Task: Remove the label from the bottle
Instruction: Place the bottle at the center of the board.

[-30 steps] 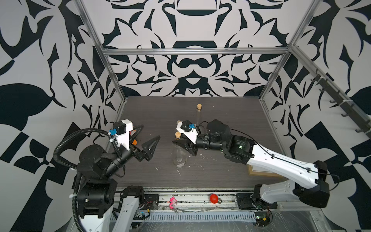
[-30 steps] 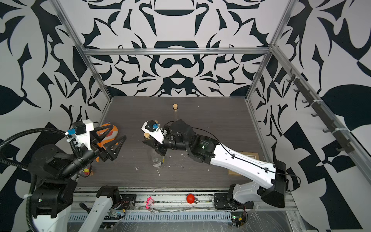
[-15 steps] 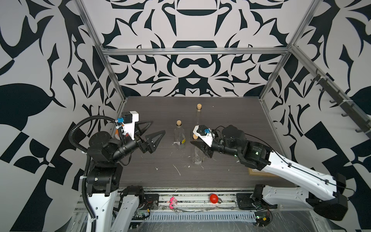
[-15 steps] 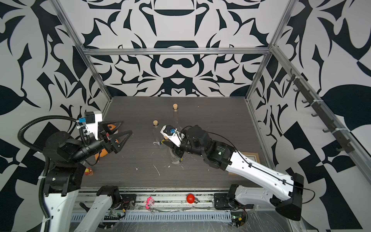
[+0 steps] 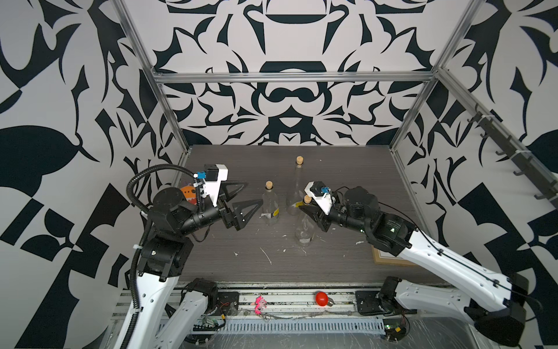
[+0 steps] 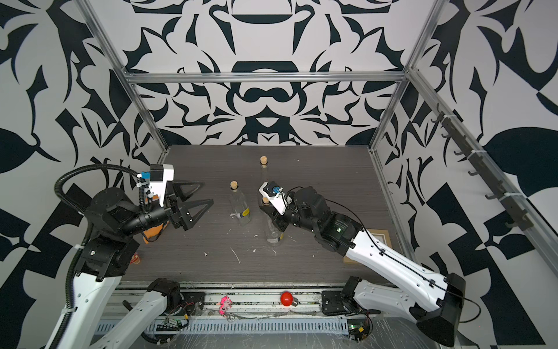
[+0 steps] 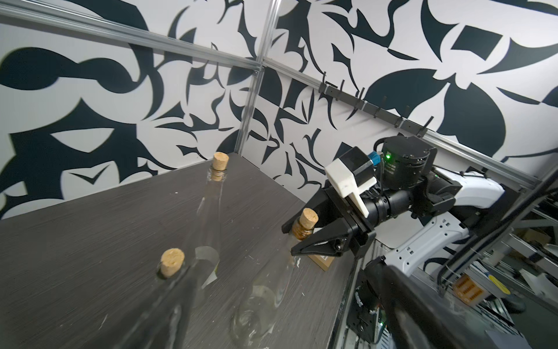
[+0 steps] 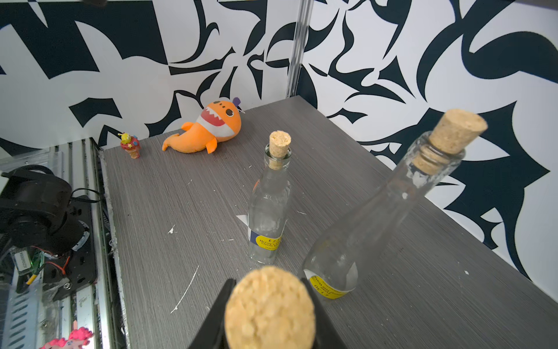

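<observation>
Clamping near bottle's point(image 5: 303, 234) neck with right tool point(image 5: 308, 211), holding left tool point(image 5: 253, 192) wide; pinch small bottle's point(image 5: 269, 208) label point(image 8: 267, 241) flap, peel slowly.

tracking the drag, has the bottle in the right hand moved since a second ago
Yes: in a top view the bottle in the right hand shifted right, nearer the fixed red bulb.

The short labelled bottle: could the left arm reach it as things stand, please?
Probably yes: the left gripper is open and aimed at the short bottle, nothing between them; the right gripper grips a second bottle.
</observation>
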